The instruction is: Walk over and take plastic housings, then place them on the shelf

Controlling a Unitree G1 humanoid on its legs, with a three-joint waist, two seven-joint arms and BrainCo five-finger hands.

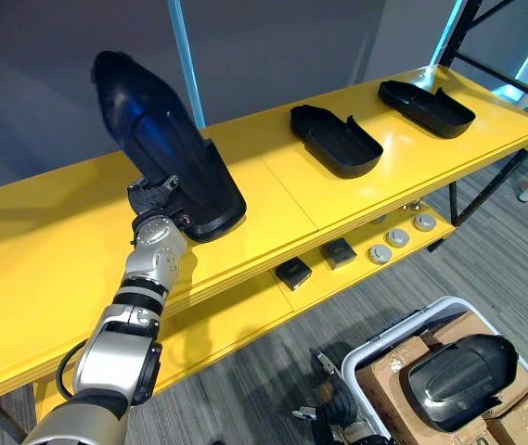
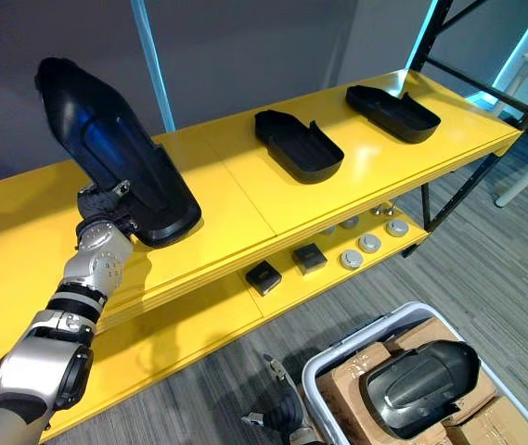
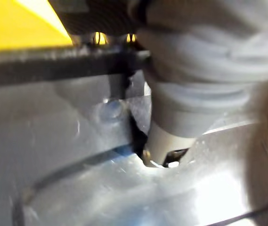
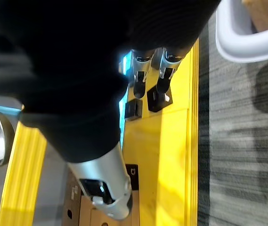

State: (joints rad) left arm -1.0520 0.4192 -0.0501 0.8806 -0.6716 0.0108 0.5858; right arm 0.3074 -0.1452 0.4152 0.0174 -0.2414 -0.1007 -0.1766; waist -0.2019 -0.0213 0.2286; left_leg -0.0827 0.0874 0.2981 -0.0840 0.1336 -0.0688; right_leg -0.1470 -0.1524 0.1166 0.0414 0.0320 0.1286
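The left hand (image 1: 159,200) has the held housing (image 1: 166,139) up over the top shelf (image 1: 59,241). It's tilted, nose in the air, with the fat end right down at the shelf's front edge. I can't tell if that end actually touches. In the left wrist view the thumb (image 3: 190,117) is jammed against the shell, and the other fingers are hidden behind the housing, so it looks like a clamp grip.

Two more housings lie hollow side up further along the top shelf, the middle housing (image 1: 336,141) and the far housing (image 1: 426,107), well apart from each other.

The lower shelf (image 1: 236,324) has two black blocks (image 1: 293,273) side by side. Next to them is a little row of round discs (image 1: 398,237).

On the floor to the right there's a white bin (image 1: 384,338) packed with cardboard boxes (image 1: 389,375). One more piece, the bin housing (image 1: 458,380), lies on top of the boxes with its hollow side up.

The right hand (image 4: 141,70) hangs low near the bin. Its fingers (image 4: 167,66) are loose and close together, the thumb (image 4: 106,188) is off to the side, and it's holding nothing.
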